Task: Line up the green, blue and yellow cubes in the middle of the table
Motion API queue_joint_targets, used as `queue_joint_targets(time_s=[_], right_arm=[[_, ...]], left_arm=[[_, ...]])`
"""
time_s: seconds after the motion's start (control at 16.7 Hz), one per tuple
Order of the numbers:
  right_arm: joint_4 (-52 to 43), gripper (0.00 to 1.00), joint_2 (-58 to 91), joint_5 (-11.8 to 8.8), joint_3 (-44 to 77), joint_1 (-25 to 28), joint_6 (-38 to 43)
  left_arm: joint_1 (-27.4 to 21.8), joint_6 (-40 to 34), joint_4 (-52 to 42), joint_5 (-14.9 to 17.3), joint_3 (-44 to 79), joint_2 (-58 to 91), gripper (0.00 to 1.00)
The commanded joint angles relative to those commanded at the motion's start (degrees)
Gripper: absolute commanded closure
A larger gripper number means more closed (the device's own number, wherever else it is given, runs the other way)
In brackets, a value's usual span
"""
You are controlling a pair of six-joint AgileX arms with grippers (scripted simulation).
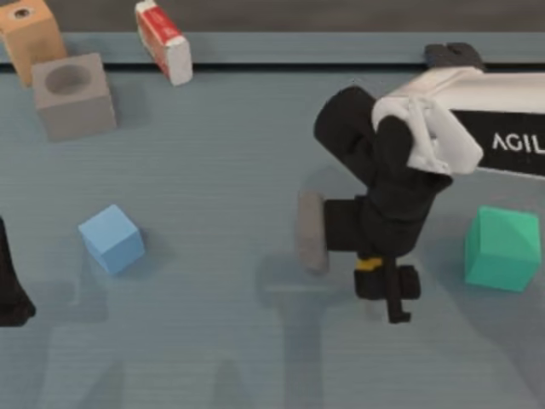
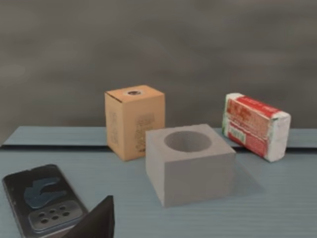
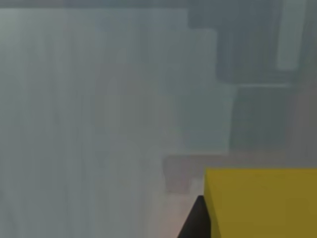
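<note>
The mustard-yellow cube shows as a small yellow patch under my right gripper, right of the table's middle. That gripper is shut on it. In the right wrist view the yellow cube fills the corner with a dark finger against its side, and the ribbed table fills the rest. The teal-green cube rests to the right of the right gripper, apart from it. At the left sits the light blue cube. My left gripper is parked at the left edge, open.
At the back left stand a grey block with a round hole and a tan cardboard box. A red-and-white packet lies beside them. A dark flat slab lies near the left finger.
</note>
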Motion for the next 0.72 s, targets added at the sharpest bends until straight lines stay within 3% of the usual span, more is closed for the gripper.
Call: queue_joint_targets(time_s=[0.3, 0.72], right_arm=[[1.45, 1.0, 0.58, 0.0, -1.32, 0.11, -0.07], [1.45, 0.47, 0.58, 0.0, -1.32, 0.11, -0.07]], left_arm=[[0.0, 0.0, 0.0, 0.0, 0.0, 0.0, 0.0], [0.0, 0.0, 0.0, 0.0, 0.0, 0.0, 0.0]])
